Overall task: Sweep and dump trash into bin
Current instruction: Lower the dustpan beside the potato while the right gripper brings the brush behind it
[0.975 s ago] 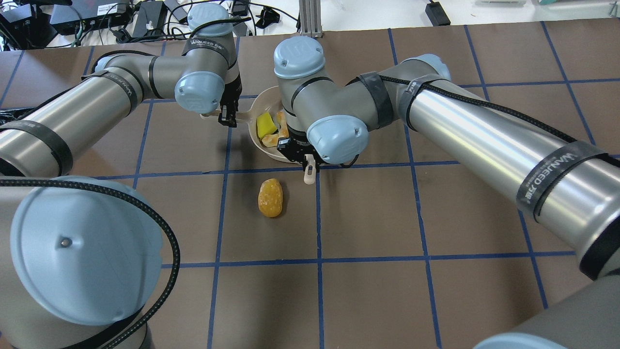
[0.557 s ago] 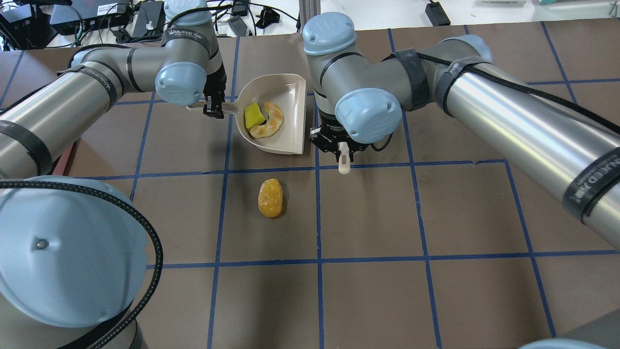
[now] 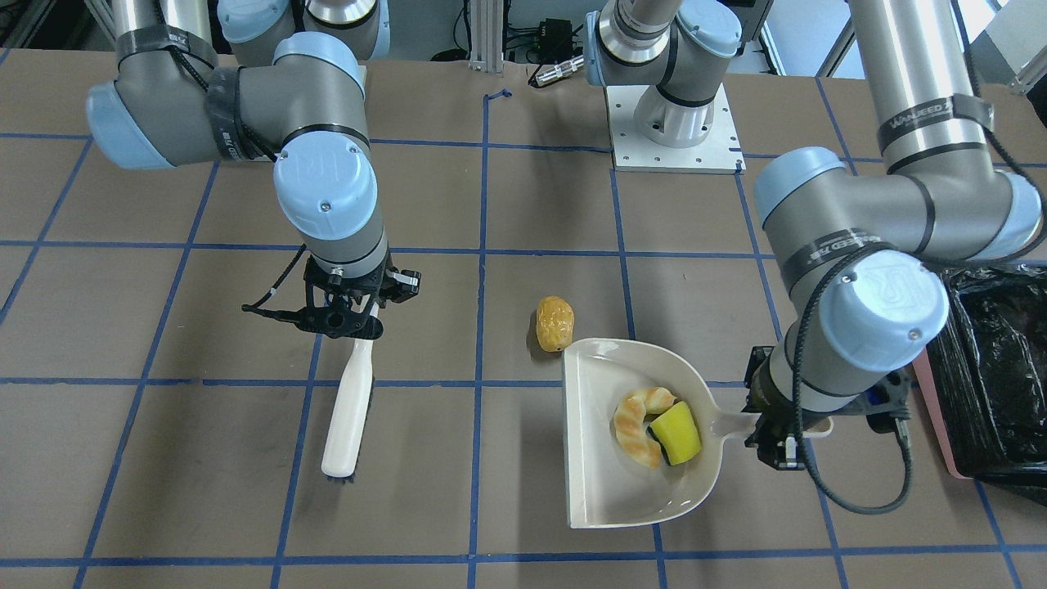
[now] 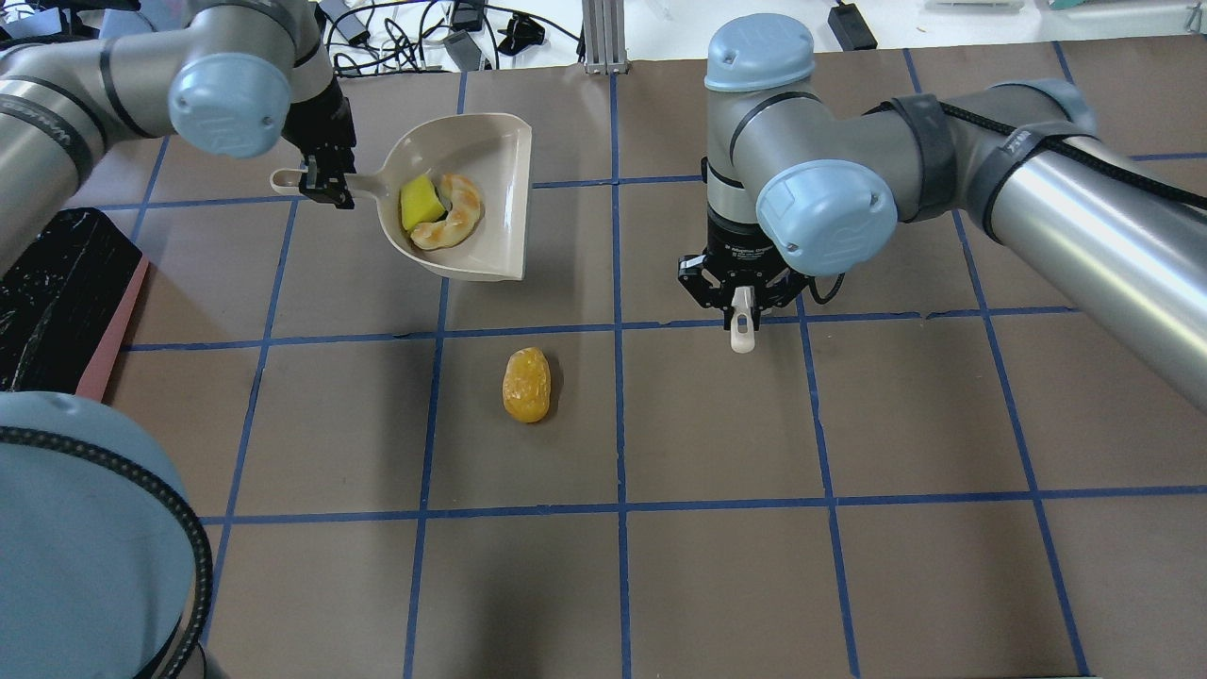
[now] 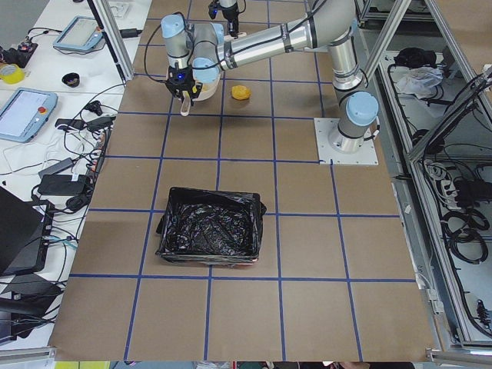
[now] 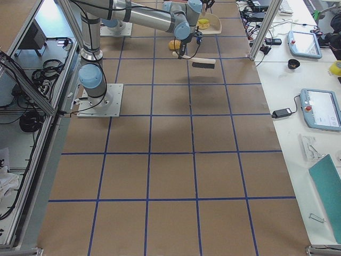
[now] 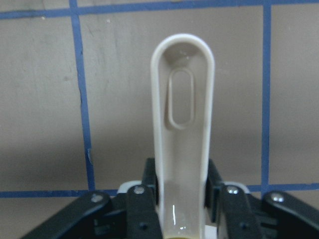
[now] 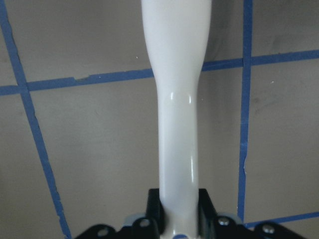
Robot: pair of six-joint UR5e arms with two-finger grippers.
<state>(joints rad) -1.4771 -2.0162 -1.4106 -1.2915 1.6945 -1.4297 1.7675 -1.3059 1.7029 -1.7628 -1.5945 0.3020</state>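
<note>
My left gripper (image 4: 325, 185) is shut on the handle of the beige dustpan (image 4: 490, 151), which also shows in the front view (image 3: 622, 491) and the left wrist view (image 7: 183, 114). The curved tan croissant piece (image 4: 453, 222) and the yellow sponge scrap (image 4: 420, 203) lie in the pan. The golden-brown potato lump (image 4: 526, 384) lies on the table, apart from the pan and in front of it. My right gripper (image 4: 742, 300) is shut on the white brush (image 3: 348, 409), well to the right of the pan. The black-lined pink bin (image 4: 57, 283) stands on the left part of the table.
The table is brown with a blue tape grid. Cables and electronics (image 4: 283, 38) lie beyond the far edge. A metal post (image 4: 599, 33) stands at the far middle. In the front view the bin (image 3: 994, 368) lies just past my left wrist.
My left arm has carried the dustpan, with the croissant and sponge in it, to the left toward the bin. My right arm has moved the brush to the right. The potato has not moved.
</note>
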